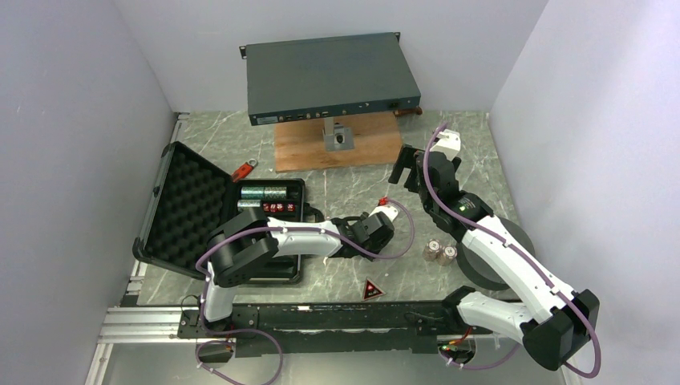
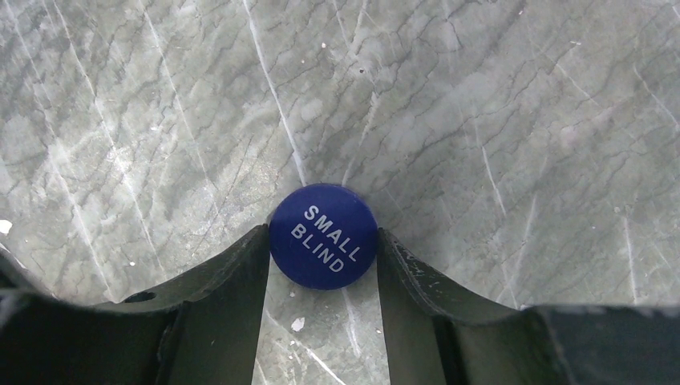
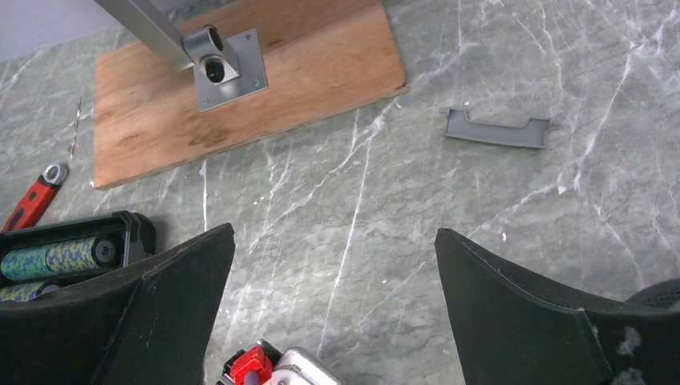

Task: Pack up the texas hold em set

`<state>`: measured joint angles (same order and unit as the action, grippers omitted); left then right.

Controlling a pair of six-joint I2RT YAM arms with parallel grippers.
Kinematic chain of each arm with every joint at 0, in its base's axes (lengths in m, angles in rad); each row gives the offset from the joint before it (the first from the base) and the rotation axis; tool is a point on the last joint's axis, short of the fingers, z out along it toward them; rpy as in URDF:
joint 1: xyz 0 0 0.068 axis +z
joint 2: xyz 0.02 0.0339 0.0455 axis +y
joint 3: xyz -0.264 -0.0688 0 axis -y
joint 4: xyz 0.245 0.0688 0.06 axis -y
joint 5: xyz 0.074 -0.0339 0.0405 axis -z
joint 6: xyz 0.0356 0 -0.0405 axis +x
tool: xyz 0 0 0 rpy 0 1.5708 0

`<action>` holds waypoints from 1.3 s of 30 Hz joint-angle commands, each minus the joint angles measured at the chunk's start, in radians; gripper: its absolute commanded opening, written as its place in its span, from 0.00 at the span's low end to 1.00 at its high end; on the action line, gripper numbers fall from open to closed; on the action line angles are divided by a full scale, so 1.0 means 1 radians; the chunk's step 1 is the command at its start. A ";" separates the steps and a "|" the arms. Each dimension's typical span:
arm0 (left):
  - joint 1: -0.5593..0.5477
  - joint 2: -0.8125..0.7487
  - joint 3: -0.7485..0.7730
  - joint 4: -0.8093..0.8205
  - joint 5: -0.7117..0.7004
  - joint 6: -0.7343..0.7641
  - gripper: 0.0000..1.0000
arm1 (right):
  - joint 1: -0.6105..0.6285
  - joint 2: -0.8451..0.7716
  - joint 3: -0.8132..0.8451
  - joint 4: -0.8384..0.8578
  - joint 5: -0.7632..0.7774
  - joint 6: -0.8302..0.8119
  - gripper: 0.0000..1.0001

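On veined grey stone-pattern tabletop (image 2: 481, 120), right of open black plastic case (image 1: 188, 204) with egg-crate foam lid: smooth blue round plastic disc (image 2: 322, 236) lettered SMALL BLIND, lying flat, pinched edge to edge by left gripper (image 2: 321, 234). Right gripper (image 3: 333, 233) spread wide, holding nothing, over bare tabletop. Mottled cylindrical chip rolls (image 1: 265, 192) in case tray. Two short chip stacks (image 1: 440, 253) and red triangular marker (image 1: 370, 289) loose on tabletop.
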<state>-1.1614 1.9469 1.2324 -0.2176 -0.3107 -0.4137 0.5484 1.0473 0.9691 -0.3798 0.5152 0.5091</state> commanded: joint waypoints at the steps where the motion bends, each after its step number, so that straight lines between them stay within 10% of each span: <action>1: -0.010 0.058 -0.001 -0.056 -0.022 -0.001 0.45 | -0.002 -0.009 -0.005 0.037 0.002 0.006 1.00; 20: -0.017 0.011 0.010 -0.100 -0.097 0.007 0.36 | -0.002 -0.017 -0.018 0.053 -0.004 0.008 1.00; 30: -0.017 -0.018 -0.008 -0.108 -0.112 0.001 0.00 | -0.002 -0.013 -0.023 0.059 -0.009 0.008 1.00; 39: -0.019 -0.089 -0.030 -0.117 -0.131 -0.010 0.00 | -0.001 -0.008 -0.026 0.063 -0.012 0.009 1.00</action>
<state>-1.1751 1.9209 1.2186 -0.2806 -0.4126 -0.4133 0.5484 1.0470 0.9447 -0.3637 0.5137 0.5091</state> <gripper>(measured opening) 0.516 0.994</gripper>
